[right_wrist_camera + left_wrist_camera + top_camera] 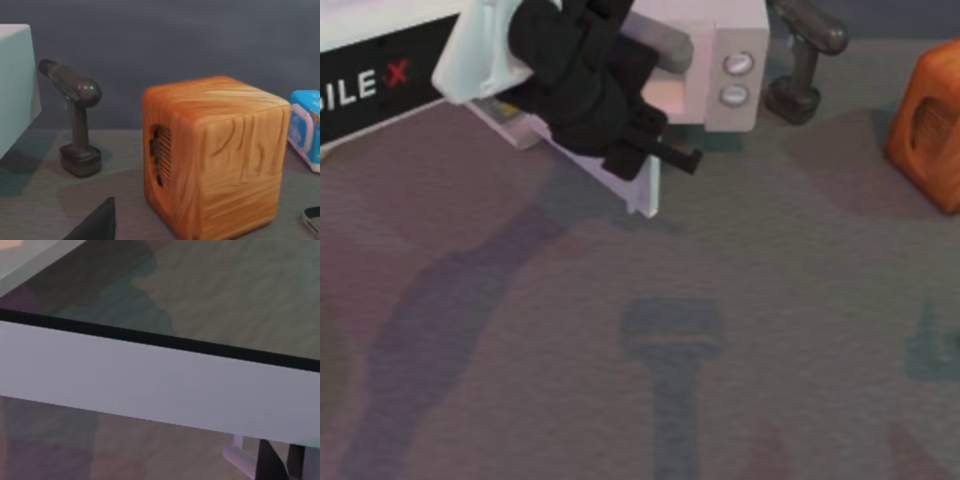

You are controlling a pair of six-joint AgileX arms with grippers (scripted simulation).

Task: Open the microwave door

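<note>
The white microwave (725, 30) stands at the table's back, its two grey knobs (736, 80) on the right panel; its side also shows in the right wrist view (15, 85). The microwave door (642, 190) is swung out toward the table's left front, well away from the opening. My left gripper (665, 152) sits at the door's free end, the black arm covering much of the door. Close up, the door's white edge (150, 385) fills the left wrist view. Two dark fingers (272, 462) stand close together on the pale handle (240, 460). My right gripper (100, 225) is outside the top view.
A dark drill (805, 60) stands right of the microwave. An orange wooden box (930, 120) sits at the right edge, with a blue item (305, 130) beyond it. A white slab with white lettering on a black panel (370, 70) lies at the back left.
</note>
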